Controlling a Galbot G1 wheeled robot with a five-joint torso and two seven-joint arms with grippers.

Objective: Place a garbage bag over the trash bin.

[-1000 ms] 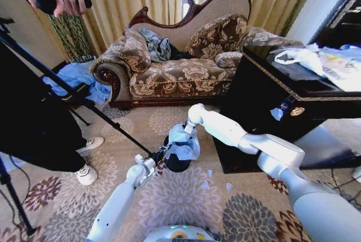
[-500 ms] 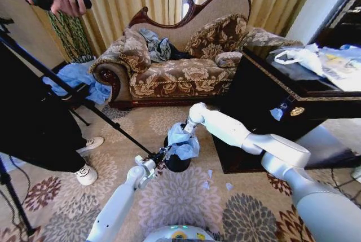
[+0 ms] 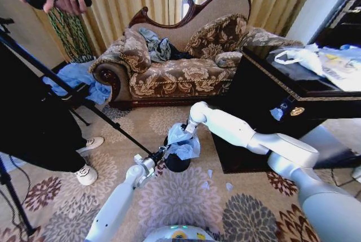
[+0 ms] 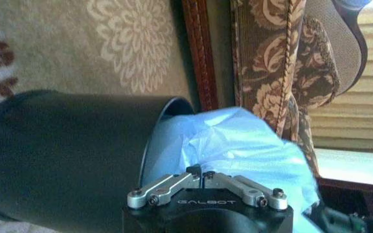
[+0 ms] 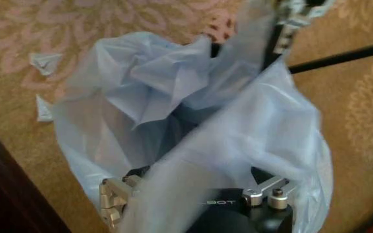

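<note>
While the left gripper [image 4: 201, 174], jaws closed, pinches the garbage bag [image 3: 181, 142] at the trash bin [image 3: 176, 163] rim, the right gripper [image 3: 184, 130] is open above, bag film between its jaws.

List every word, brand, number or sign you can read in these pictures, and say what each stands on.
"GALBOT": on the black body of the left gripper, next to the trash bin and the garbage bag.
"BOT": the readable end of the same brand on the right gripper, partly covered by the bag.
Yellow print on the white bags on the dark table: too small to read.
</note>
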